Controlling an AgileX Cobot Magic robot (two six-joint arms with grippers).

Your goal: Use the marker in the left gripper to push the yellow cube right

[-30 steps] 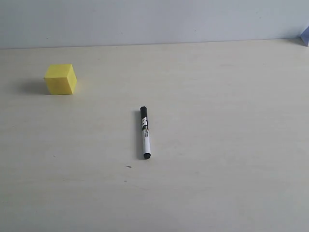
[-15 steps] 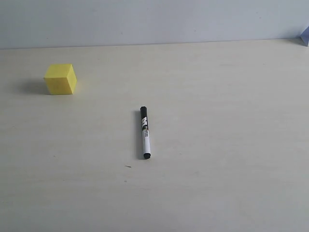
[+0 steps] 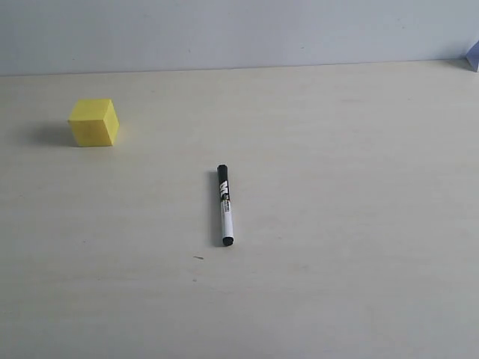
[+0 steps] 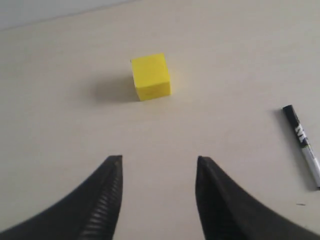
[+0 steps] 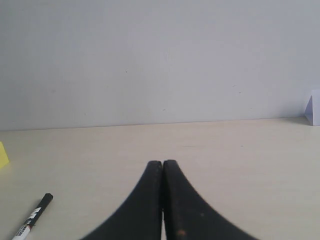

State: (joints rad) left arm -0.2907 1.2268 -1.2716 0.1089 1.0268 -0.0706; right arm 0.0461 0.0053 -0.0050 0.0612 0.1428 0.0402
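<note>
The yellow cube (image 3: 93,123) rests on the pale table at the far left; it also shows in the left wrist view (image 4: 150,77), ahead of my left gripper (image 4: 159,159), which is open and holds nothing. The marker (image 3: 224,205), white barrel with black cap and end, lies flat near the table's middle, apart from the cube and from both grippers. It appears at the edge of the left wrist view (image 4: 302,144) and the right wrist view (image 5: 33,216). My right gripper (image 5: 162,162) is shut on nothing. Neither gripper shows in the exterior view.
A pale table (image 3: 337,224) runs back to a grey wall (image 3: 239,34). A small bluish-white object (image 3: 473,54) sits at the far right edge, also seen in the right wrist view (image 5: 313,107). A tiny dark speck (image 3: 198,258) lies near the marker.
</note>
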